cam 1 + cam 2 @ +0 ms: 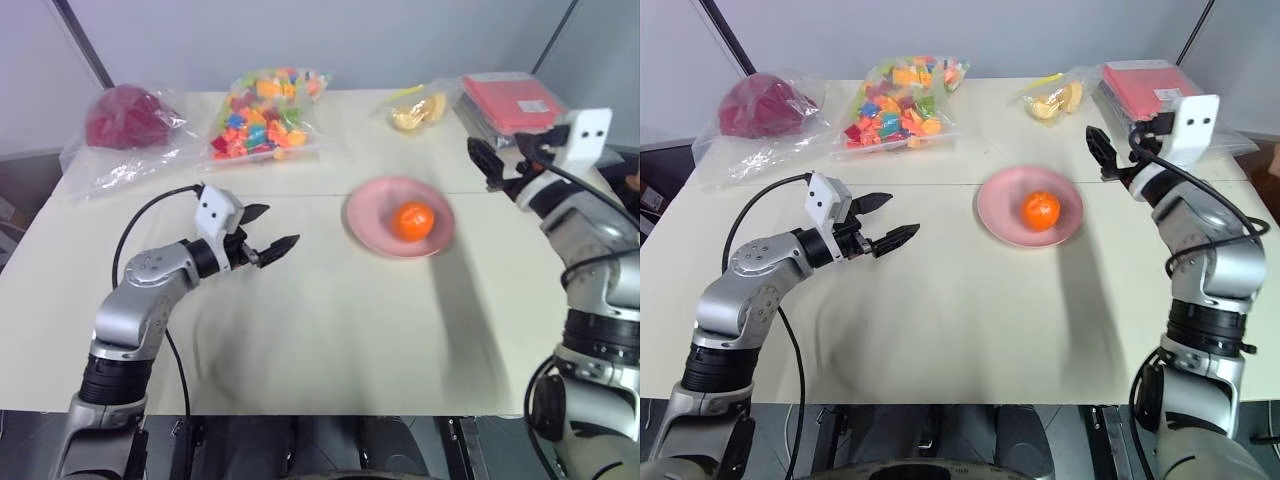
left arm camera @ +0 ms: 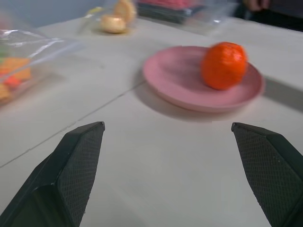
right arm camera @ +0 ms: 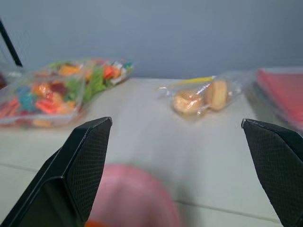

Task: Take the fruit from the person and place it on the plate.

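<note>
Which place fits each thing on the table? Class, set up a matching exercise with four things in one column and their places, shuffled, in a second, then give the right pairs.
Things:
1. orange fruit
2. red packet
3. bag of colourful pieces
4. dark red lump in a bag

Places:
A. far left corner of the table
B. on the pink plate
C. far right corner of the table
D. far side, left of the middle

Pairs: 1-B, 2-C, 3-D, 4-A
</note>
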